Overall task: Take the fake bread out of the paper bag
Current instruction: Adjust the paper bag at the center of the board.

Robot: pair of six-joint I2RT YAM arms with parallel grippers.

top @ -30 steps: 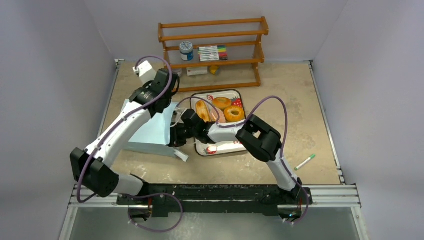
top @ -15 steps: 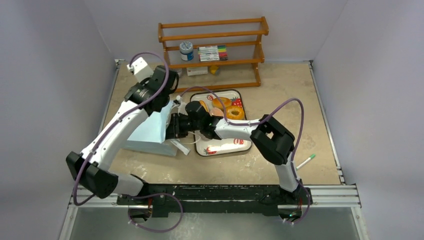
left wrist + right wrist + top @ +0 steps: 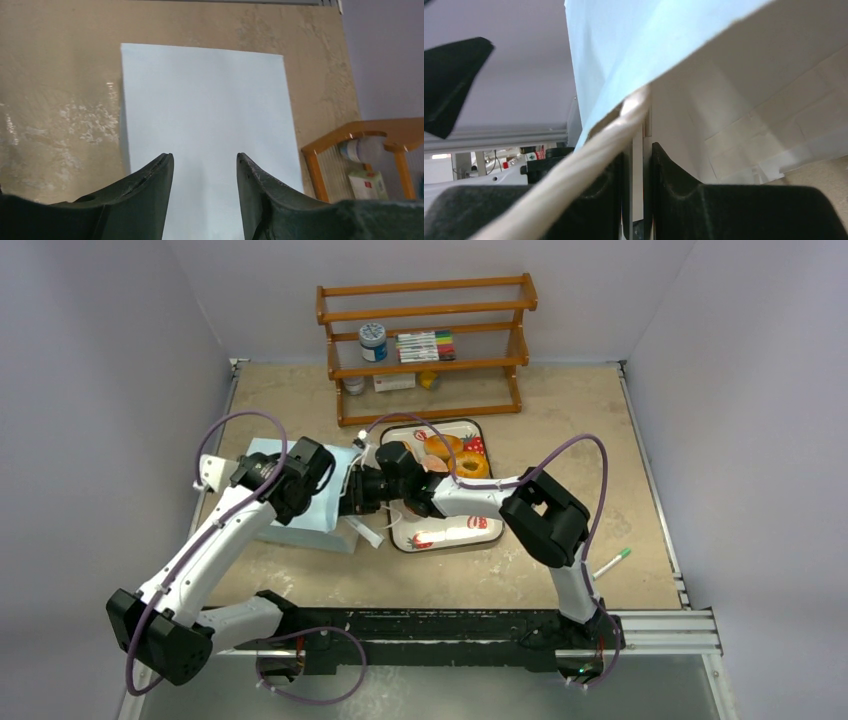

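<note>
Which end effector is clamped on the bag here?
The right end effector: it is pinched shut on the bag's rim. The left end effector hangs open above the bag's flat side, gripping nothing.

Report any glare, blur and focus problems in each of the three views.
Top external: evenly lit, sharp, soft shadows only. Left wrist: glare patch on the tan tabletop, orange wooden rack blurred at right. Right wrist: light blue paper gift bag and its white cord handle too close, soft.

Tan table [image 3: 600, 440]: paper bag [image 3: 310, 530], tray [image 3: 450, 533], wooden rack [image 3: 430, 288] (pen [image 3: 609, 564] apart).
</note>
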